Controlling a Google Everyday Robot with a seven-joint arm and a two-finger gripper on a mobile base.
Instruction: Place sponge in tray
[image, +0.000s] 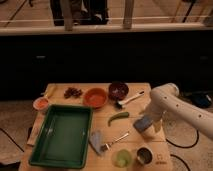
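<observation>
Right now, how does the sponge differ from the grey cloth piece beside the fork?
The sponge is a thick blue-grey block; the cloth piece is flatter and paler. The sponge sits at the gripper; the cloth piece lies apart from it, nearer the tray. Both are outside the tray.

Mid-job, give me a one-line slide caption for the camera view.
Open gripper at the sponge, well right of the tray; sponge not yet in it.
</observation>
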